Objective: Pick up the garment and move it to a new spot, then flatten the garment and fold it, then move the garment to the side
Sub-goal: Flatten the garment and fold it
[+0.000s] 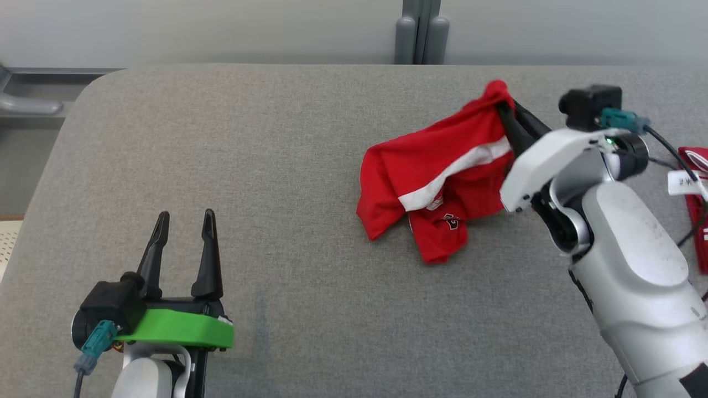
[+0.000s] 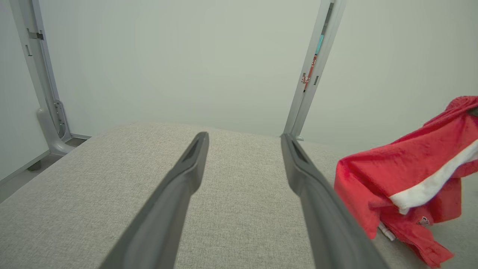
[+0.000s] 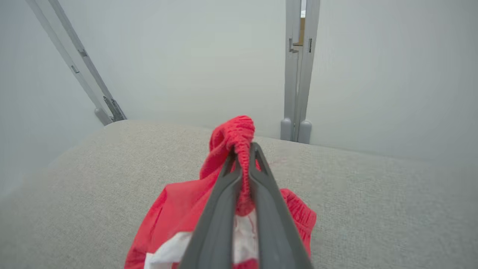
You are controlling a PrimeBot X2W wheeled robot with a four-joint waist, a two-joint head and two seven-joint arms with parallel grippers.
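The right tool (image 1: 508, 108) was pinched shut on the gathered waistband of the red garment (image 1: 437, 171), holding that edge raised. The rest drooped from its tips toward 8 o'clock onto the grey bench (image 1: 276, 166). The left tool (image 1: 185, 218), at about 9 o'clock of the garment and well apart, stood wide open and held nothing.

Can't read the print (image 1: 451, 221) on the red garment (image 1: 437, 166), way too small. Same for the scribble on the white tag (image 1: 685, 182). Chopped off by head view's right edge: another red cloth (image 1: 699, 221).
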